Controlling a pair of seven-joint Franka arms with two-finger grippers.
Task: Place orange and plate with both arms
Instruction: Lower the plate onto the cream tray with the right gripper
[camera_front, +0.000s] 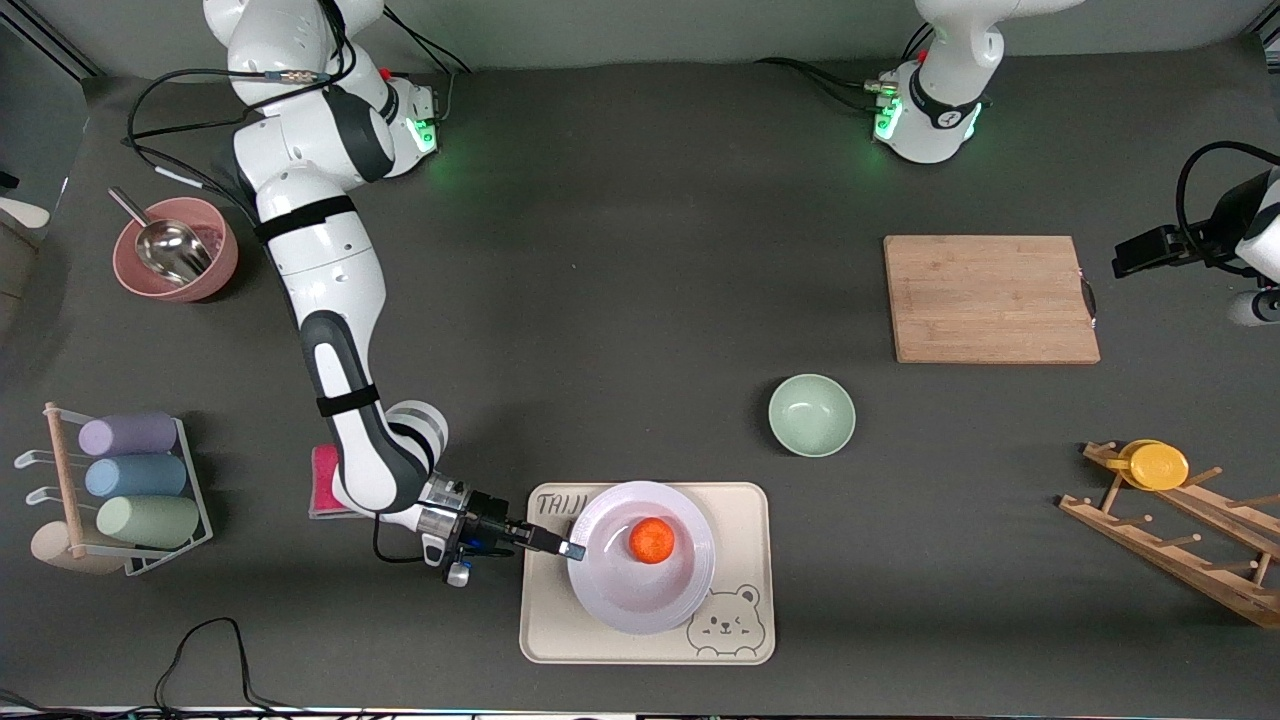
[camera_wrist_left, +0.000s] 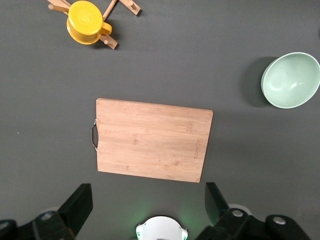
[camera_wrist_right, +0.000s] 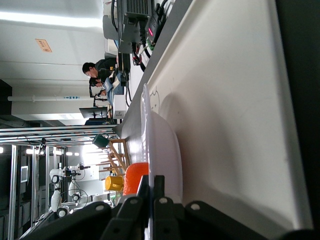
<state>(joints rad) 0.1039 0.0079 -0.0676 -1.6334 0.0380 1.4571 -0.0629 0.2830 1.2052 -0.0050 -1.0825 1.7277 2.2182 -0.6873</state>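
Note:
The white plate lies on the beige bear-printed tray, near the front camera. The orange rests in the plate's middle. My right gripper reaches in from the right arm's end and is shut on the plate's rim; in the right wrist view its fingertips pinch the rim of the plate, with the orange just past them. My left gripper hangs open and empty high above the table by its base, its fingers wide apart; the arm waits at the edge of the front view.
A wooden cutting board and a mint-green bowl lie toward the left arm's end. A wooden rack with a yellow cup stands there too. A pink bowl with a scoop, a rack of pastel cups and a pink sponge sit at the right arm's end.

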